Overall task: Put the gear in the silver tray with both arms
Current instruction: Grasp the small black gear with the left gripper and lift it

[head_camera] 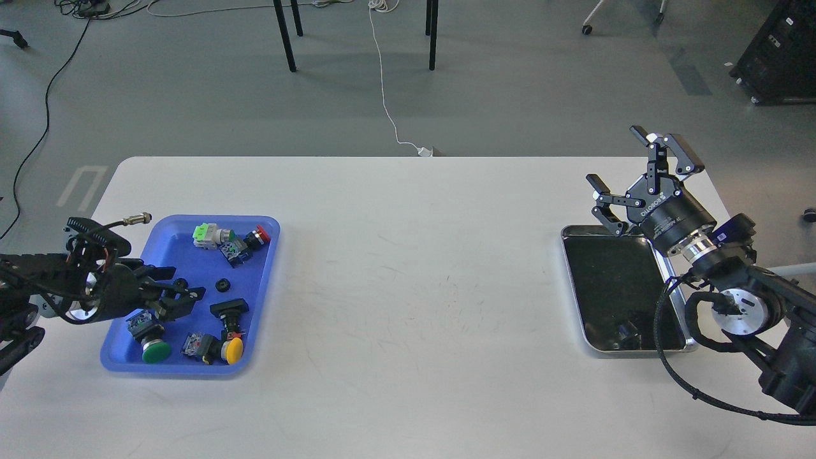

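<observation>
Head view: rectangular silver metal tray (615,290) lies far right of the blue plastic tray (191,357) of parts; left gripper (185,294) hovers over those parts, seemingly spread; right gripper (628,182) gapes empty above the silver tray, presumably waiting.

There is one view only, taken from the robot's own head, looking forward and steeply down. It sits high enough to take in the whole width of the white counter (408,287), whose far edge crosses the upper third of the picture while its near edge falls below the frame. Beyond that edge the grey floor (510,76) shows, with chair legs (285,35) and a white cable (382,83) running away from the camera. The left arm (38,287) enters from the left edge and the right arm (752,312) from the lower right corner, both close to the lens.
</observation>
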Robot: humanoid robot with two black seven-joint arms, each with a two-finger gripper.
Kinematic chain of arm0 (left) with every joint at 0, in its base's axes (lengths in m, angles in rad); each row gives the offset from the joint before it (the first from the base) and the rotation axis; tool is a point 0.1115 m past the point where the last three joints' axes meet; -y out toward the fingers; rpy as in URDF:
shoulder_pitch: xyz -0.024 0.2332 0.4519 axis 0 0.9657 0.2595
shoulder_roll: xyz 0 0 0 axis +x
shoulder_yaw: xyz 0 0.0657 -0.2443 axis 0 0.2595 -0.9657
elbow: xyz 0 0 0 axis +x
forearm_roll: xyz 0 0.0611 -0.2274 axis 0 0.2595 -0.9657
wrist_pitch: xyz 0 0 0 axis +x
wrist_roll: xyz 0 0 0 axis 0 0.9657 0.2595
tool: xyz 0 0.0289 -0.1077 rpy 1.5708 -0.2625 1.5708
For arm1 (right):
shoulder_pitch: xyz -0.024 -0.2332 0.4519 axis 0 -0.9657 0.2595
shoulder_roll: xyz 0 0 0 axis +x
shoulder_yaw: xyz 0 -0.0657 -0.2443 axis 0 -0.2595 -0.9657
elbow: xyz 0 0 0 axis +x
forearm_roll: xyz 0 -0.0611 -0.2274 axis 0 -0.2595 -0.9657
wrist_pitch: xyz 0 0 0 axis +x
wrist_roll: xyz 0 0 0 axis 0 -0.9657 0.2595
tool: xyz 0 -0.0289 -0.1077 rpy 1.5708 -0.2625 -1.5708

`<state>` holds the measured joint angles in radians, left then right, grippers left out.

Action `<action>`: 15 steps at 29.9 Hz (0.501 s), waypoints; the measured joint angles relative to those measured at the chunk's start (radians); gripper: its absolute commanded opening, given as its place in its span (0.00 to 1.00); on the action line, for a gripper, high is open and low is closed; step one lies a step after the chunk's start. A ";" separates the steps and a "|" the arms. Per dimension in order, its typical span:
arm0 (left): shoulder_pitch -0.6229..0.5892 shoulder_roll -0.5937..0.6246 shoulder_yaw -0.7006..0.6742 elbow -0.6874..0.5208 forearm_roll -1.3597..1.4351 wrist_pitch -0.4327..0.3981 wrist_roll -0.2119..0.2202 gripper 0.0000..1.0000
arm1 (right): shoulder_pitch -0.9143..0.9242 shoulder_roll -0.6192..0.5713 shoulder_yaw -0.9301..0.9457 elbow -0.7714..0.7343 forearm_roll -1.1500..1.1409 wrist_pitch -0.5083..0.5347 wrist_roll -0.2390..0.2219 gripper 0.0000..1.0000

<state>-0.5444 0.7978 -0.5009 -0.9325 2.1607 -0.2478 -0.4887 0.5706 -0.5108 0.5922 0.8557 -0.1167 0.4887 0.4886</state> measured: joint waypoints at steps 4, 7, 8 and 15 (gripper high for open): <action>0.000 -0.003 0.009 0.015 0.001 0.001 0.000 0.50 | 0.000 0.000 0.000 -0.001 0.000 0.000 0.000 0.99; -0.002 -0.008 0.010 0.021 0.001 0.001 0.000 0.32 | 0.000 0.000 0.000 -0.001 0.000 0.000 0.000 0.99; -0.002 -0.009 0.010 0.022 0.002 0.001 0.000 0.27 | 0.000 0.000 0.000 -0.001 0.000 0.000 0.000 0.99; -0.003 -0.011 0.015 0.023 0.004 0.002 -0.001 0.13 | -0.001 0.001 0.000 -0.001 0.000 0.000 0.000 0.99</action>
<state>-0.5472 0.7870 -0.4855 -0.9096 2.1648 -0.2454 -0.4892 0.5694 -0.5101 0.5922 0.8544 -0.1166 0.4887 0.4887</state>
